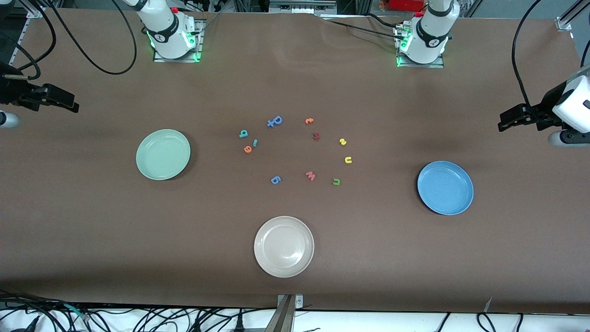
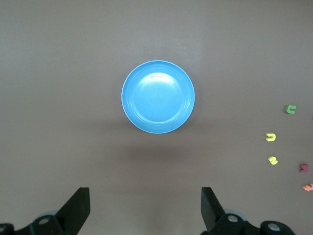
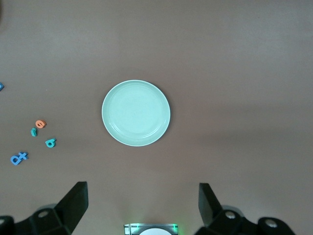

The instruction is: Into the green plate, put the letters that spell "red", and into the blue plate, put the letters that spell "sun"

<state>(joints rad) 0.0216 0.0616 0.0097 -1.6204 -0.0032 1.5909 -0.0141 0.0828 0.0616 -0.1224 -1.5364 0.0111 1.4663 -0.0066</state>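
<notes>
Both arms wait at the table ends. The left gripper (image 2: pixel 145 210) hangs spread and empty above the blue plate (image 1: pixel 445 187); the right gripper (image 3: pixel 142 208) hangs likewise above the green plate (image 1: pixel 163 154). Each plate sits within its own arm's reach. The teal "d" (image 1: pixel 243 133), "r" (image 1: pixel 255 143) and orange "e" (image 1: pixel 248 149) lie mid-table toward the green plate. The yellow "s" (image 1: pixel 343 142), "u" (image 1: pixel 348 160) and green "n" (image 1: pixel 336 182) lie toward the blue plate.
</notes>
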